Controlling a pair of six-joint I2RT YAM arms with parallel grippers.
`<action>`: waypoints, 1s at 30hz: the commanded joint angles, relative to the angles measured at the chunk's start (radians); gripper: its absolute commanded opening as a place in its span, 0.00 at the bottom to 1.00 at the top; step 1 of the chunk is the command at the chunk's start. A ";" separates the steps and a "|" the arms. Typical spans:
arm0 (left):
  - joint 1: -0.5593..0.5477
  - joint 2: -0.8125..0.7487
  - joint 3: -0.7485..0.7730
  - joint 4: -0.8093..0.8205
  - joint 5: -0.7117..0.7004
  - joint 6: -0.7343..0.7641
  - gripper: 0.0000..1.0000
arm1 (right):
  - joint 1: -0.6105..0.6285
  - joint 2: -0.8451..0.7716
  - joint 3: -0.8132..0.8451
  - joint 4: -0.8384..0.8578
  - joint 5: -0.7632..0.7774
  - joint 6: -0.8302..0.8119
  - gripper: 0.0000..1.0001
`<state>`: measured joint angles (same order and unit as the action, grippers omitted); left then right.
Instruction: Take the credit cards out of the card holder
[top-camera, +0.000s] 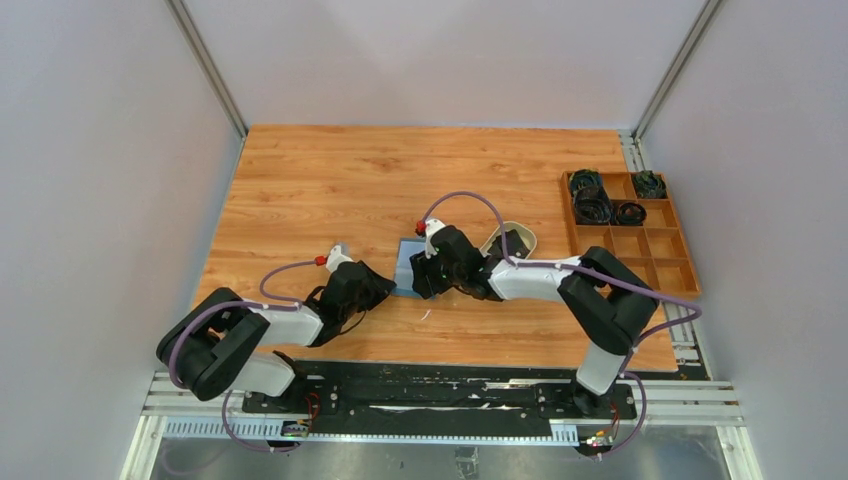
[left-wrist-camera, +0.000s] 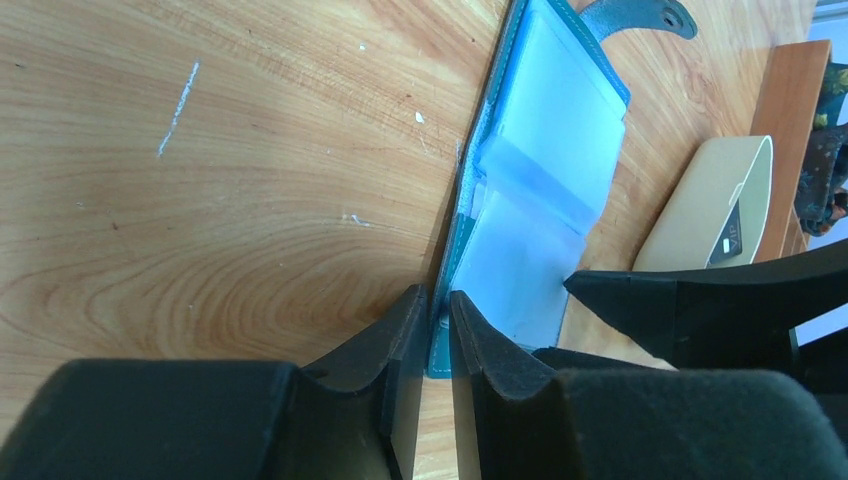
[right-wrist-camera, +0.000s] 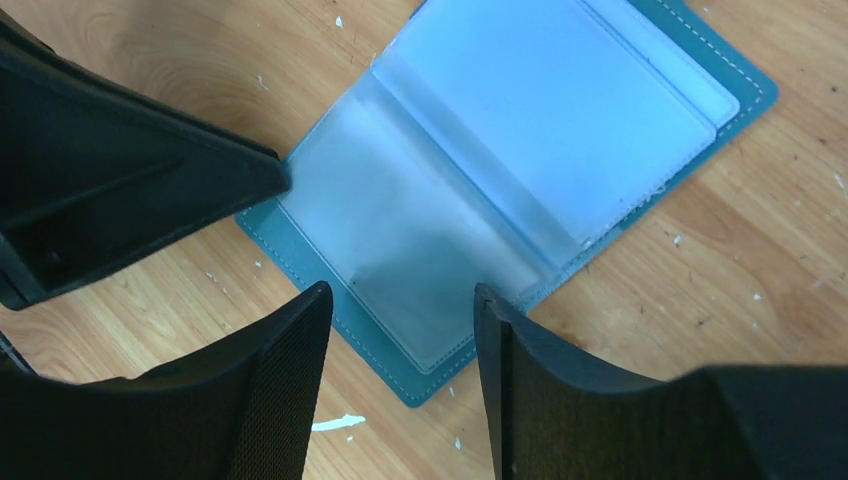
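The teal card holder (right-wrist-camera: 520, 150) lies open on the wooden table, its cloudy plastic sleeves facing up; I cannot tell whether cards sit in them. My left gripper (left-wrist-camera: 437, 295) is part open around the edge of its cover near a corner. My right gripper (right-wrist-camera: 400, 300) hovers open over the holder's near corner, with the holder's edge between its fingers. In the top view the left gripper (top-camera: 385, 285) and the right gripper (top-camera: 420, 275) meet at the card holder (top-camera: 408, 255). One black credit card (left-wrist-camera: 735, 238) lies in the beige tray (left-wrist-camera: 700, 200).
The beige oval tray (top-camera: 512, 240) stands just right of the right gripper. A wooden compartment box (top-camera: 630, 235) holding dark coiled items lies at the table's right edge. White specks and a white streak (left-wrist-camera: 178, 108) mark the tabletop. Grey walls enclose three sides.
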<state>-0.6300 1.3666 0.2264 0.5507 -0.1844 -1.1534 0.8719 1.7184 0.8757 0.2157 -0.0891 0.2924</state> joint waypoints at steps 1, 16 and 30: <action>0.002 0.024 -0.020 -0.098 -0.022 0.018 0.24 | -0.009 0.049 0.027 0.004 -0.075 0.056 0.55; 0.002 0.061 -0.016 -0.063 0.025 0.022 0.24 | 0.020 0.029 0.056 -0.032 -0.036 -0.021 0.70; 0.115 -0.048 -0.035 -0.124 0.321 0.245 0.00 | 0.040 -0.016 0.045 -0.141 0.226 -0.190 0.71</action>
<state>-0.5632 1.3563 0.2150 0.5644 -0.0063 -1.0573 0.9031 1.7569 0.9512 0.1265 0.0261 0.1696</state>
